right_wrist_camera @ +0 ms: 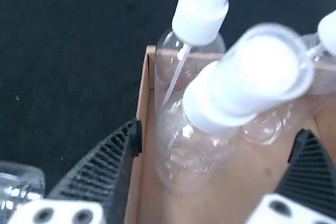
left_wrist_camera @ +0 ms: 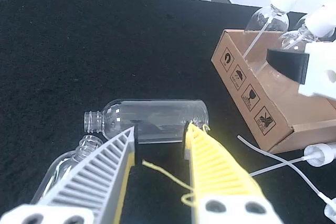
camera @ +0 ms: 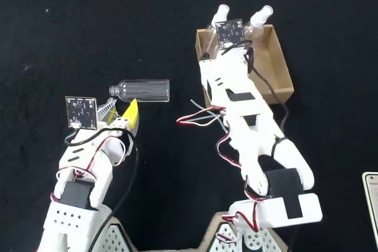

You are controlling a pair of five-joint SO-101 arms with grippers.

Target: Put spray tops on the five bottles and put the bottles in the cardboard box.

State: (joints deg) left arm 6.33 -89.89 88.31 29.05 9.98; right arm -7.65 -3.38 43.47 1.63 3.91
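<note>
A clear uncapped bottle (camera: 142, 91) (left_wrist_camera: 149, 120) lies on its side on the black table, just beyond the tips of my open left gripper (left_wrist_camera: 160, 140) (camera: 121, 113). A second uncapped bottle (left_wrist_camera: 73, 163) lies under its grey finger. A loose spray top (left_wrist_camera: 320, 153) with its tube rests beside the cardboard box (camera: 277, 69) (left_wrist_camera: 252, 98). My right gripper (right_wrist_camera: 218, 135) hangs open over the box, its fingers wide on either side of a capped bottle (right_wrist_camera: 236, 93) standing inside. Two more capped bottles (right_wrist_camera: 202, 3) (right_wrist_camera: 328, 30) stand behind it; their white tops (camera: 220, 13) (camera: 261, 15) rise at the box's far end.
Red and white arm cables (camera: 204, 116) trail over the table between the arms. A white object (camera: 371, 199) sits at the right edge. Open black tabletop stretches left and behind the lying bottle.
</note>
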